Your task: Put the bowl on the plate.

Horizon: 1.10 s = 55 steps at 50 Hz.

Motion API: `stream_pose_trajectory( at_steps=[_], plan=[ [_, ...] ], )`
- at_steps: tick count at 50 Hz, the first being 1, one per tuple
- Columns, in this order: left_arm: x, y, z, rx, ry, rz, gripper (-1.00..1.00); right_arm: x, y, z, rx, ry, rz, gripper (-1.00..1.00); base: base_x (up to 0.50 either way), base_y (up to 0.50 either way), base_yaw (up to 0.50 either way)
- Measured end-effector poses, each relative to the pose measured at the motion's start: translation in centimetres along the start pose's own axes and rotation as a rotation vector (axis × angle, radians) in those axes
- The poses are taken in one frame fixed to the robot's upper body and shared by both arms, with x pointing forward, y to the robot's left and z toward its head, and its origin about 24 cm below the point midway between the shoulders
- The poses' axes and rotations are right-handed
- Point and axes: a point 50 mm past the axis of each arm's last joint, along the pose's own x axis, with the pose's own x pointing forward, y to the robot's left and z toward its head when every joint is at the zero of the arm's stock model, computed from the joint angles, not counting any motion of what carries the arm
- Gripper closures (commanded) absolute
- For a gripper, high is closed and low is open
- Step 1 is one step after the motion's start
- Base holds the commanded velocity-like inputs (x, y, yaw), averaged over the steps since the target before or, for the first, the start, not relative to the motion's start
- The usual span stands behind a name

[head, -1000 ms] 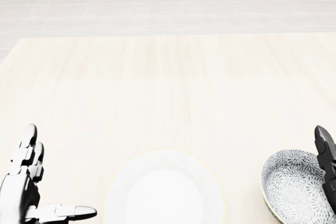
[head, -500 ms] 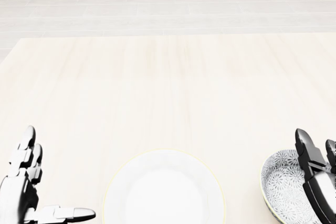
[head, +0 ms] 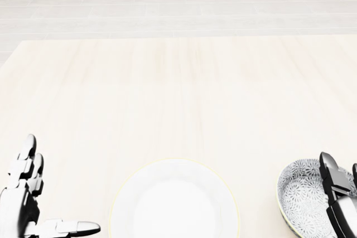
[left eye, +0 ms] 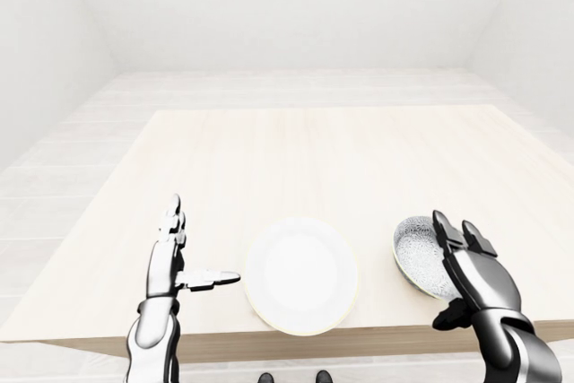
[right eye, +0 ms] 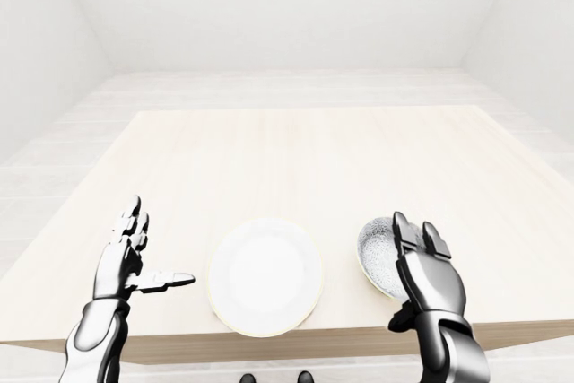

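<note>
reaching: our right hand, fingers apart, stands beside the bowl.
handling: we judge it rigid, fragile, slippery.
hold: we take its rim.

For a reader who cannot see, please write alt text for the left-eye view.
A white plate lies near the bottom edge of a pale wooden table, a patterned bowl to its right. The right robot hand, open, stands at the bowl; the left robot hand stays open beside the plate.
</note>
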Motion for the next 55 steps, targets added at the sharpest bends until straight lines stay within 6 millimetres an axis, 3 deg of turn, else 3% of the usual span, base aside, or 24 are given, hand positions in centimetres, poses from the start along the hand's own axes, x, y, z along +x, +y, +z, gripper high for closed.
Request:
stream_pose_trajectory(
  at_steps=[22,55],
  plan=[
    [0.0,0.2,0.2,0.005,-0.001,0.001,-1.00,0.3,1.2,-0.9,-0.048,0.043,0.025,-1.00,0.00,0.00,0.00],
    [-0.2,0.4,-0.1,0.009,0.002,0.006,-1.00,1.1,3.4,-0.2,-0.063,0.004,0.082,-1.00,0.00,0.00,0.00]
  ],
)
